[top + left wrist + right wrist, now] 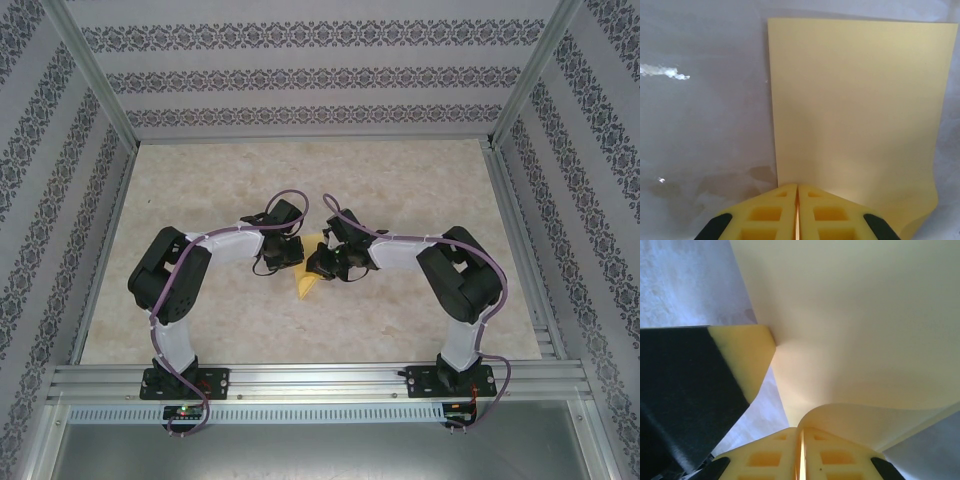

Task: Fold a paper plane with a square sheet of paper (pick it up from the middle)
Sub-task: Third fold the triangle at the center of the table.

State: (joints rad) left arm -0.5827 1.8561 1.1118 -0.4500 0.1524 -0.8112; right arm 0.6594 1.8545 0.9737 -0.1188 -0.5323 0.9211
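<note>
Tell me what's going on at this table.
Two robot arms are working a yellow sheet of paper in the middle of the table. The left hand is at one edge, and the rest of the sheet lies flat in front of it. The right hand pinches another edge, which curls up off the table. The sheet does not look like a plane yet.

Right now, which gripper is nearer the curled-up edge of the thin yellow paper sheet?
Right. The right gripper pinches the curled-up edge of the thin yellow paper sheet; the left gripper is at a flat part, away from the curl.
</note>
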